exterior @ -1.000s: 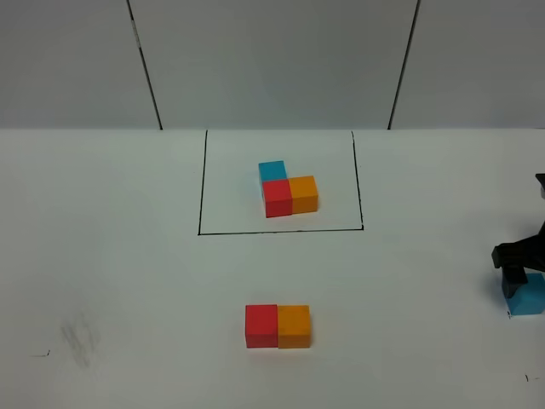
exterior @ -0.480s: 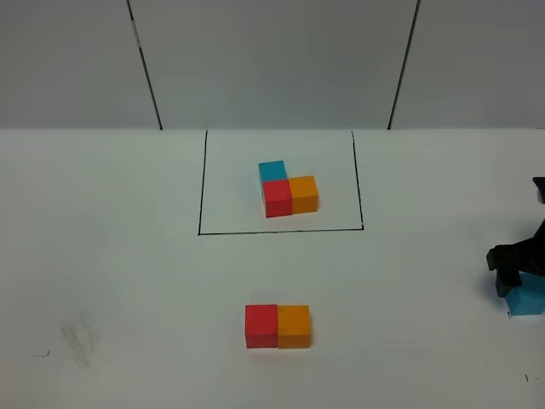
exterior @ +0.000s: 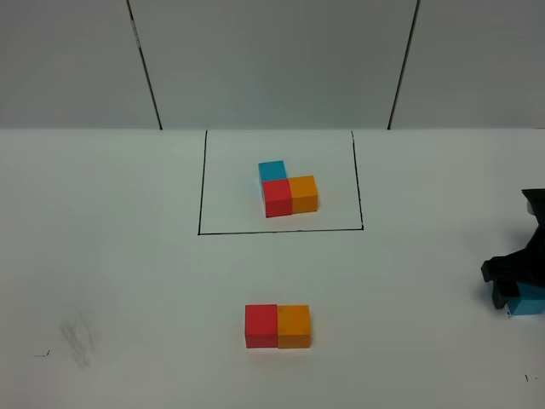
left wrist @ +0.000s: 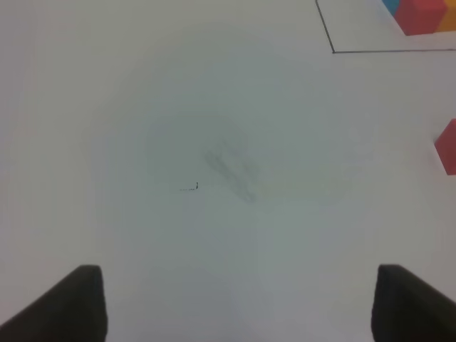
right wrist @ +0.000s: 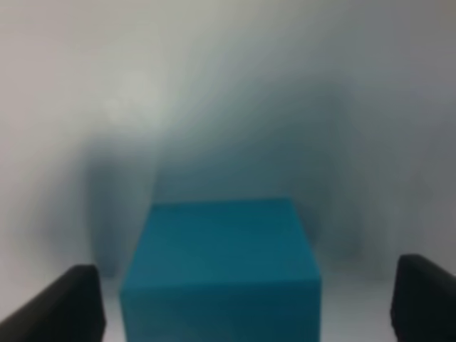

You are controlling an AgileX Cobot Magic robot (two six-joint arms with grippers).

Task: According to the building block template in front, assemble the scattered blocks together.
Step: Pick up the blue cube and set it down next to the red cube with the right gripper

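The building block template [exterior: 288, 189], a light blue, red and orange L of cubes, sits inside a black outline at the centre back. Of the scattered blocks, the red cube [exterior: 261, 325] and the orange cube [exterior: 294, 326] touch side by side at the front centre. The light blue cube [exterior: 530, 300] lies at the far right edge. My right gripper [exterior: 509, 285] is low over it. In the right wrist view the blue cube [right wrist: 221, 271] sits between the fingers [right wrist: 68, 306], with a gap on each side. My left gripper [left wrist: 235, 303] is open over bare table.
The white table [exterior: 128, 256] carries a faint grey smudge [exterior: 78, 339] at the front left, also seen as a smudge [left wrist: 231, 167] under the left wrist. The red cube's edge [left wrist: 447, 146] and a template corner [left wrist: 420, 14] show there too. A grey wall stands behind.
My right gripper has sunk lower around the light blue cube and shifted slightly left, its fingers drawing closer together. The cubes and the left arm have not moved.
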